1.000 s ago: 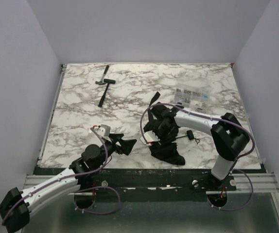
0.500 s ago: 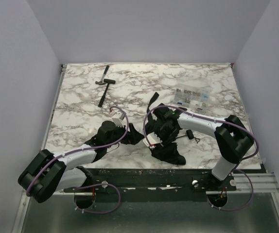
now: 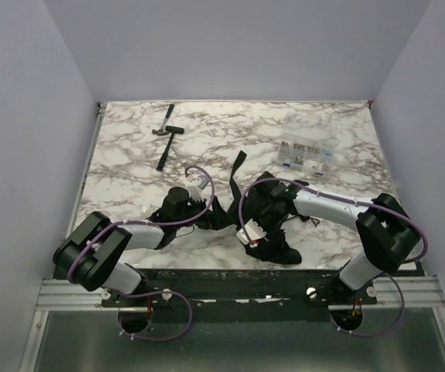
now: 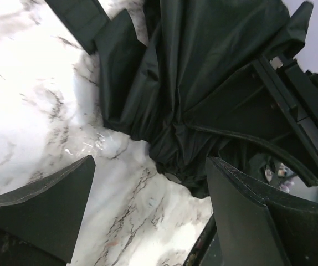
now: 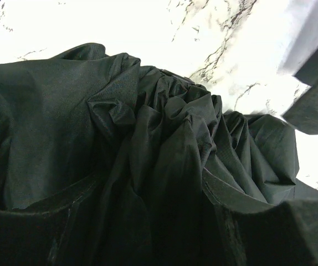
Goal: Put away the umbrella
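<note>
Umbrella [image 3: 278,249] sits at the near edge of the table [image 3: 129,170], between the two arms, slightly right of centre. Risk: only loose canopy is gripped, not the shaft, so a pull likely drags cloth, unfurls folds or lets the bundle slip out. It lies close to the table edge, so a shove could tip it off. The left gripper could also snag fabric or bump the right one, since they are nearly touching.

Look: matte black cloth, crumpled, deep pleats bunched together [image 5: 148,127], not rolled tight. A flat strap [image 3: 239,164] trails off toward the far side. Shaft and handle can't be made out under the cloth.

Right gripper [image 3: 263,217] is on top of the bundle, fingers [image 5: 31,233] closed around a wad of canopy that fills the gap. Left gripper [image 4: 148,216] is just beside the cloth, fingers [image 4: 42,205] spread wide, holding nothing.

Hammer [image 3: 164,139] far left and a clear bag [image 3: 306,153] far right, both well apart.
</note>
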You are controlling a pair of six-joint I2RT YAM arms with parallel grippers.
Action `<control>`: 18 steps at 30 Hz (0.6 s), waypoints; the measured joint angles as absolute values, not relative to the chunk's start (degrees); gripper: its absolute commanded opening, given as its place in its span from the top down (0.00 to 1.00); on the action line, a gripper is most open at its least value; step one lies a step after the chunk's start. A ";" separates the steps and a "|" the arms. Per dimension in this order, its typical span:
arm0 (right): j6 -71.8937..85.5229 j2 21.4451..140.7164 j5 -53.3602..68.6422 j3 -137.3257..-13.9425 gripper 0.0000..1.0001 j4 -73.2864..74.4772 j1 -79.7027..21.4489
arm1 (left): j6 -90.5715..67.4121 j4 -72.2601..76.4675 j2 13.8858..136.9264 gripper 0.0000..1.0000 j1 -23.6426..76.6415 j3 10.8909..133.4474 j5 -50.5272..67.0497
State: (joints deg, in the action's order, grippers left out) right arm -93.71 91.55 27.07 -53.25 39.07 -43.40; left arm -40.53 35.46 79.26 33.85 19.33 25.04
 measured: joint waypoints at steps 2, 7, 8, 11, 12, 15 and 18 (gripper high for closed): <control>-93.76 91.13 27.35 -52.84 0.47 38.68 -43.40 | -41.78 38.39 82.46 0.15 33.87 19.40 27.75; -94.13 90.08 27.68 -51.66 0.47 37.58 -43.40 | -37.71 49.06 83.18 0.05 34.39 13.76 28.93; -94.17 89.93 27.73 -51.46 0.46 37.39 -43.40 | -36.34 50.65 83.09 0.01 34.65 12.49 28.64; -94.37 89.25 27.92 -50.63 0.46 36.82 -43.40 | -30.76 56.25 84.05 0.01 35.97 10.39 28.14; -94.52 88.86 27.99 -50.15 0.46 36.45 -43.40 | -29.04 59.68 85.54 0.01 36.34 10.37 28.18; -94.91 87.53 28.25 -48.49 0.45 35.20 -43.40 | -27.64 69.08 92.09 0.01 36.77 11.35 28.34; -96.07 85.69 28.53 -46.33 0.45 33.67 -43.40 | -30.33 75.46 99.90 0.04 36.84 14.31 27.62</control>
State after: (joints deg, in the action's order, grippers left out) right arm -96.07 85.69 28.53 -46.33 33.67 -43.40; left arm -30.33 75.46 99.90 36.84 14.31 27.62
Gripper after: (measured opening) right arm 0.551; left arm 0.984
